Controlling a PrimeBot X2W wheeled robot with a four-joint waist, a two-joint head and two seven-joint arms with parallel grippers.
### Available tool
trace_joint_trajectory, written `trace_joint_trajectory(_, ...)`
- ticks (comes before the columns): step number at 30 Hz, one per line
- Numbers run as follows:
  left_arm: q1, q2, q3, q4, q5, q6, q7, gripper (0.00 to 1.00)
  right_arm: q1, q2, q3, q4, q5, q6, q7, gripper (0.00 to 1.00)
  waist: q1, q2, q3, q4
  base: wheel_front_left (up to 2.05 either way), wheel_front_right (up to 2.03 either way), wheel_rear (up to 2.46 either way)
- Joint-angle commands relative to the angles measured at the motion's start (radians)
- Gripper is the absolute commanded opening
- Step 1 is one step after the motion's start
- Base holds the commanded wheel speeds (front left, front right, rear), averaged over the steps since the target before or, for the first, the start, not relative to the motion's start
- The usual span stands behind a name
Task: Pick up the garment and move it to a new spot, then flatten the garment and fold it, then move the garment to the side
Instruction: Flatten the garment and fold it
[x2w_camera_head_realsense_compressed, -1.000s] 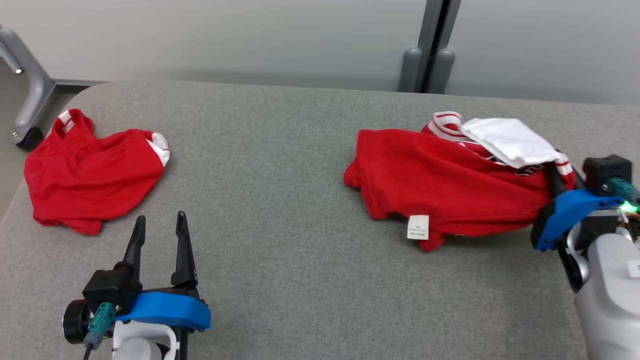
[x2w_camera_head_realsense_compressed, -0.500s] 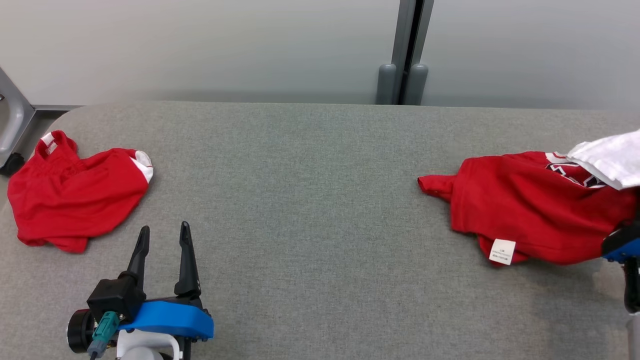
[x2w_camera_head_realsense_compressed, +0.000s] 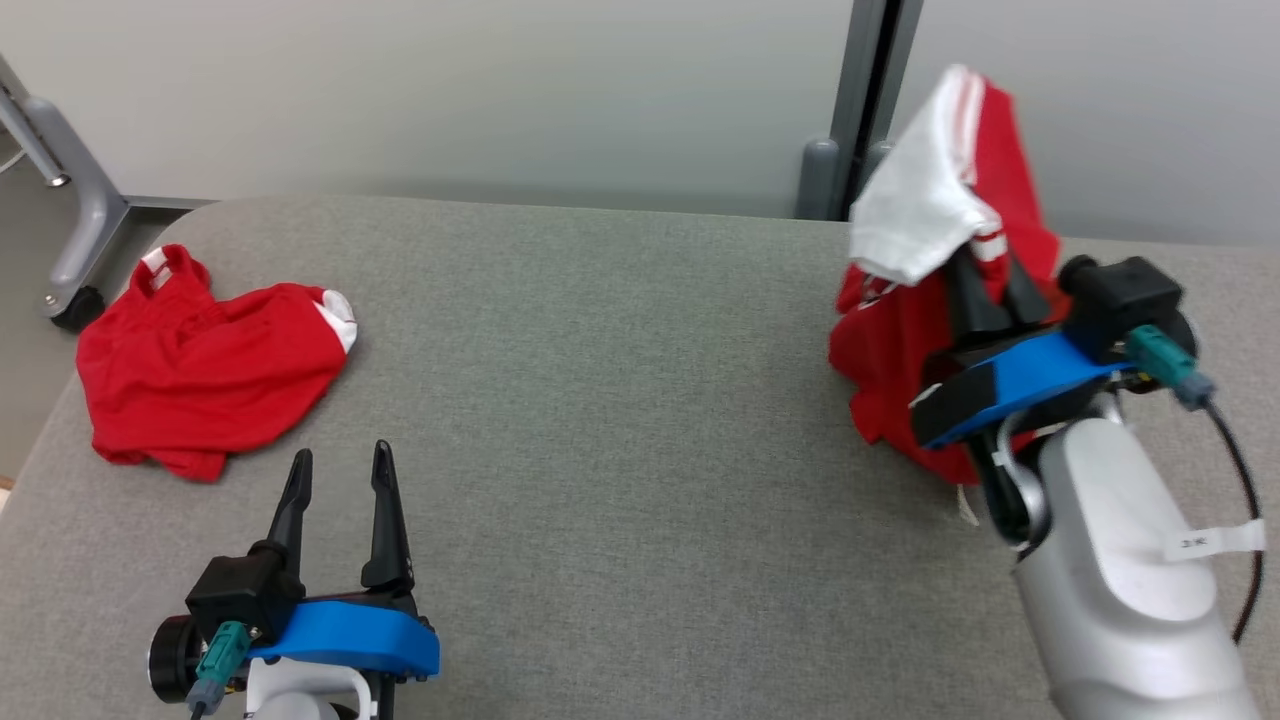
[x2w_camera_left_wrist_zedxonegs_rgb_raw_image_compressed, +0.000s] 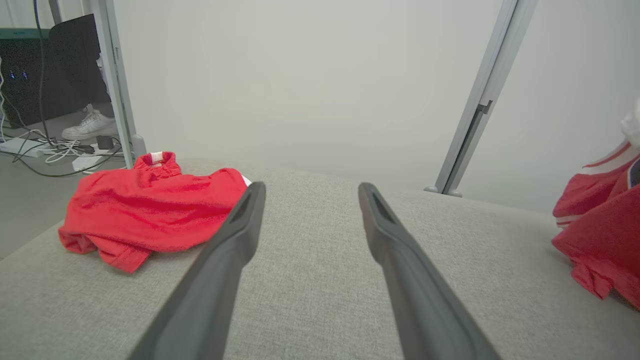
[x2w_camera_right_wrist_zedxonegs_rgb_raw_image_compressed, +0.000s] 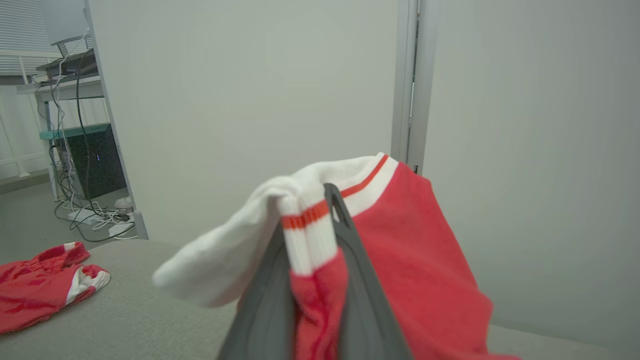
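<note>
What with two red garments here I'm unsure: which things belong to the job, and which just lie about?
Job: red-and-white garment, pinched in the right gripper; padded table; left gripper, open.
Lying about: crumpled red garment at the table's left end; cables and a shoe on the floor.

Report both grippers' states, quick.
Left gripper: open, holding nothing.
Right gripper: closed on the red-and-white garment.
</note>
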Motion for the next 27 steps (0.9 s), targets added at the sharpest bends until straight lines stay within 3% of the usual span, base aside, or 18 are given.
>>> trace_joint_trajectory(1, -0.009, -0.002, -0.001, -0.001, -0.002, -0.002, -0.005, 1.00, -0.012, 0.010, 0.038, 0.005, 0.010, 0.001, -0.006, 0.00, 0.0001, 0.0000, 0.007, 0.015, 0.00, 0.00, 0.00)
trace_joint_trajectory(15, 0.017, -0.015, 0.019, 0.007, -0.005, -0.006, -0.005, 1.00, 0.081, 0.029, 0.653, 0.036, 0.161, 0.001, -0.039, 0.00, 0.0001, 0.0000, 0.010, 0.076, 0.00, 0.00, 0.00)
trace_joint_trajectory(23, 0.021, -0.021, 0.025, 0.008, -0.004, -0.007, -0.005, 1.00, 0.149, 0.029, 0.742, 0.055, 0.166, 0.001, -0.045, 0.00, 0.0001, 0.0000, 0.006, 0.051, 0.00, 0.00, 0.00)
trace_joint_trajectory(24, 0.021, -0.022, 0.025, 0.007, -0.003, -0.007, -0.005, 1.00, 0.152, 0.029, 0.734, 0.059, 0.167, 0.001, -0.045, 0.05, 0.0001, 0.0000, 0.005, 0.047, 0.00, 0.00, 0.00)
trace_joint_trajectory(25, 0.021, -0.023, 0.025, 0.007, -0.002, -0.006, -0.005, 1.00, 0.152, 0.029, 0.723, 0.061, 0.168, 0.001, -0.045, 0.19, 0.0001, 0.0000, 0.005, 0.043, 0.00, 0.00, 0.00)
trace_joint_trajectory(27, 0.021, -0.024, 0.027, 0.008, 0.000, -0.006, -0.005, 1.00, 0.152, 0.029, 0.689, 0.063, 0.166, 0.001, -0.044, 0.22, 0.0001, 0.0000, 0.003, 0.035, 0.00, 0.00, 0.00)
